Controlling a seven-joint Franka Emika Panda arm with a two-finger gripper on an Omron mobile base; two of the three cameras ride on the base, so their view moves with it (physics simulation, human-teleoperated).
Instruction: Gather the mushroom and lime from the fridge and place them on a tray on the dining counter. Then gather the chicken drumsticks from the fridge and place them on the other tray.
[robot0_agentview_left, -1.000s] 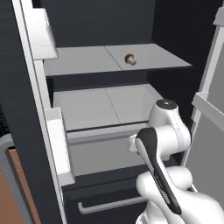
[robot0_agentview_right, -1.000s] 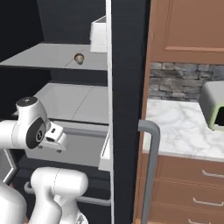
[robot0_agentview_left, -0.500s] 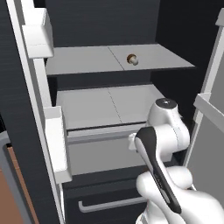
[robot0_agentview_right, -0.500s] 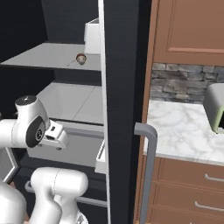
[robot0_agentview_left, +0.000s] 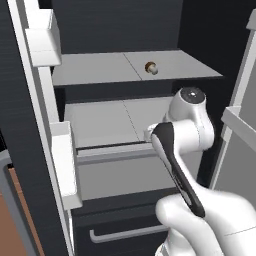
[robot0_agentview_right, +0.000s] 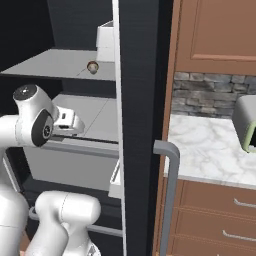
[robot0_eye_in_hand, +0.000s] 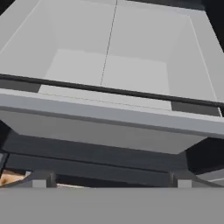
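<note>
The fridge (robot0_agentview_left: 125, 30) stands open, its dark inside taking up most of the left base view, with its door (robot0_agentview_right: 142, 100) edge-on down the middle of the right base view. At 3 o'clock of that door, a marble counter (robot0_agentview_right: 210, 145) runs under wooden cabinets (robot0_agentview_right: 220, 35), with a pale toaster (robot0_agentview_right: 246, 122) at its far right edge. Inside the fridge, the upper shelf (robot0_agentview_left: 100, 67) is a flat grey slab; below it lies a lower shelf (robot0_agentview_left: 105, 120), and under that a pale drawer (robot0_eye_in_hand: 109, 127), seen from the hand view with its front rim across the middle. The white arm (robot0_agentview_left: 187, 125) bends in front of the lower shelf. The jaws stand spread wide, holding nothing. The mushroom (robot0_agentview_left: 151, 67), small and brown, sits on the upper shelf at about 1 o'clock from the arm's elbow.
</note>
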